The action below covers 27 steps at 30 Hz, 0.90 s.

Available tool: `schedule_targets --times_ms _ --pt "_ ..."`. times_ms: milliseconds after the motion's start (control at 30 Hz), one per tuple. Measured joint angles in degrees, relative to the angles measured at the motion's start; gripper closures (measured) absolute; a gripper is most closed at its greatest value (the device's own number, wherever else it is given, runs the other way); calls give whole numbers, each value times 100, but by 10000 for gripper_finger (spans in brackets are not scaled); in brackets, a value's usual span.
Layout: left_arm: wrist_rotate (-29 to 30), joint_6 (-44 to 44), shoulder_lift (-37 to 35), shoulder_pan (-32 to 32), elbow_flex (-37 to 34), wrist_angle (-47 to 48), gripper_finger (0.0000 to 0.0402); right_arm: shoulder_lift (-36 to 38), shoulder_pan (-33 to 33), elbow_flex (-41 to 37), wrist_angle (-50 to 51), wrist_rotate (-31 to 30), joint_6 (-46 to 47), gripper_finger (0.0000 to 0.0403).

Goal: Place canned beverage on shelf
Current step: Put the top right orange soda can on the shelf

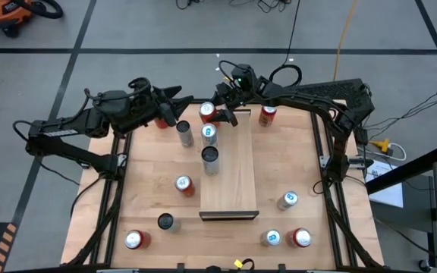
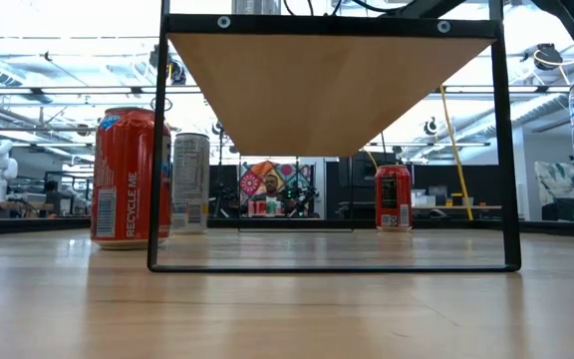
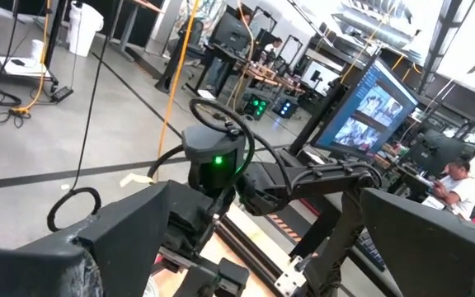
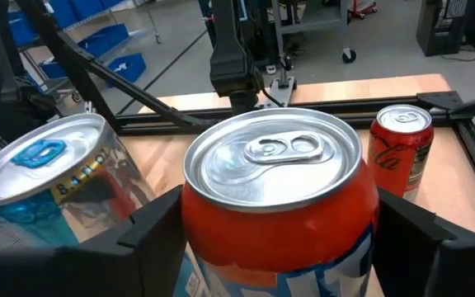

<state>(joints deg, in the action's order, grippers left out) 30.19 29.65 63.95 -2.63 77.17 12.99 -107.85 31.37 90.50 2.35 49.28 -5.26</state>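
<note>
The shelf [image 1: 232,171] is a long pale-wood board, raised on a black frame [image 2: 332,85], with a dark strip [image 1: 228,215] at its near end. My right gripper [image 1: 220,114] is at the shelf's far left corner, part open around a red can with a silver top [image 1: 208,112], which fills the right wrist view [image 4: 275,190]. My left gripper [image 1: 174,106] is open and empty just left of it, pointing at the right arm's wrist [image 3: 214,161]. Neither gripper shows in the low view. My right gripper is around the red can's side wall [image 4: 196,223] just below the top rim, one finger [image 4: 151,235] on each side. The fingers come level from the table's right side. The can is upright. Its bottom is hidden.
A blue-tabbed silver can [image 4: 44,177] and a red cola can [image 4: 401,148] stand close by. Cans [image 1: 209,134] [image 1: 211,159] line the shelf's left edge. More cans stand around the tabletop [image 1: 184,184] [image 1: 268,115] [image 1: 287,199] [image 1: 133,240].
</note>
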Motion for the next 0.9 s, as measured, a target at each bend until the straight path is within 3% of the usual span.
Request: schedule_targets --times_ms 900 --pt "-2 -26 2 0 0 9 4 2 -37 4 377 -101 -294 101"
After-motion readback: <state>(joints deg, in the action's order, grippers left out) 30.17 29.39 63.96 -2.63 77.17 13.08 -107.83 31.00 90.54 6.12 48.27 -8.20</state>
